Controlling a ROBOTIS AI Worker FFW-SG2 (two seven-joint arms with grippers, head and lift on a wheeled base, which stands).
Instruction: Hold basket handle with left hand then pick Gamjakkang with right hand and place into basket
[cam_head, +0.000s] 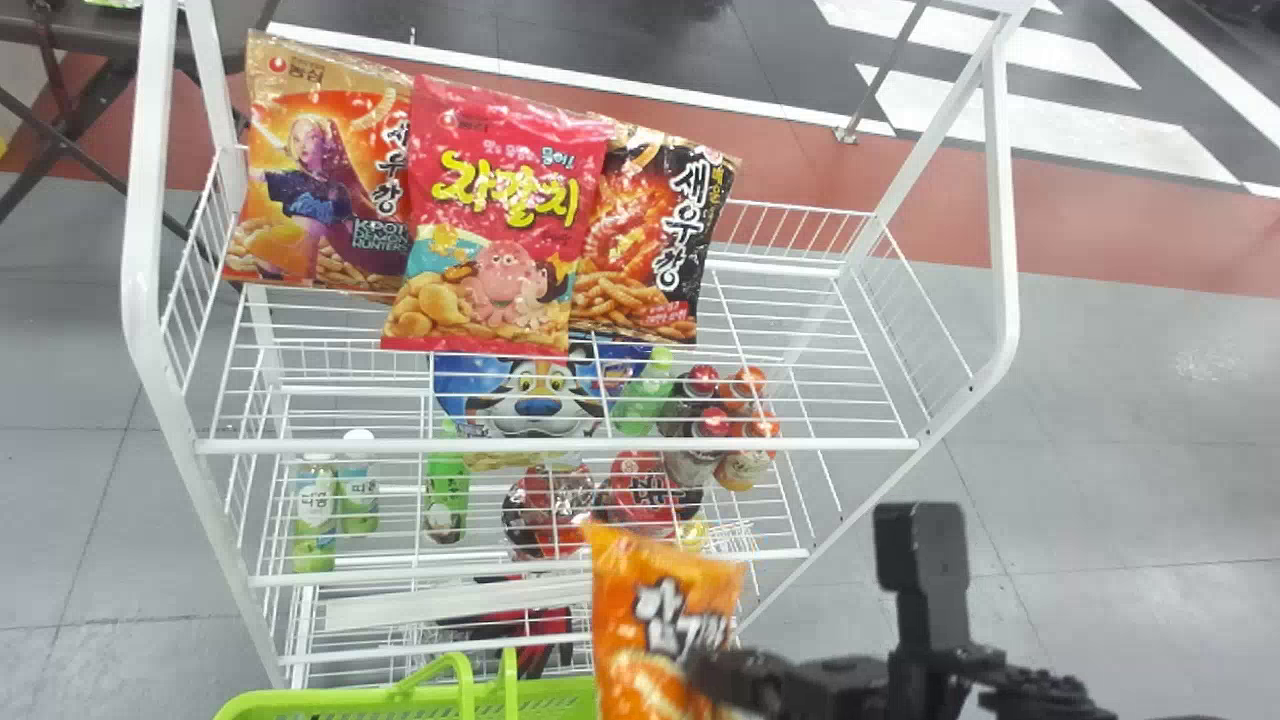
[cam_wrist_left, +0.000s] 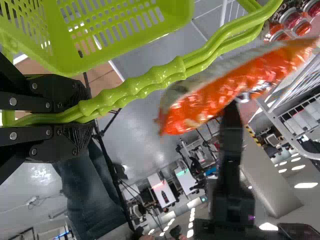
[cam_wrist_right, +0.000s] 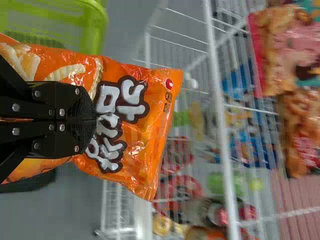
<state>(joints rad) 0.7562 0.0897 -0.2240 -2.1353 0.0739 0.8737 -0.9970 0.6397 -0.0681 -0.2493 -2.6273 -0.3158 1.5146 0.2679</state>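
Two grippers, both loaded. Right gripper, off the rack's near side and right of its middle: fingers closed up, pinching the orange Gamjakkang bag. Bag hangs outside the basket, just in front of the white wire rack, near side, right of middle, printed face up to the head camera. Left gripper, also off the rack's near side: fingers closed down to handle thickness, green basket handle clamped between. Green basket sits at the rack's near side, left of middle. Rack top shelf, far side: brown-orange snack bag, red snack bag, black snack bag, side by side, overlapping. Rack lower levels: tiger-print pack, bottles.
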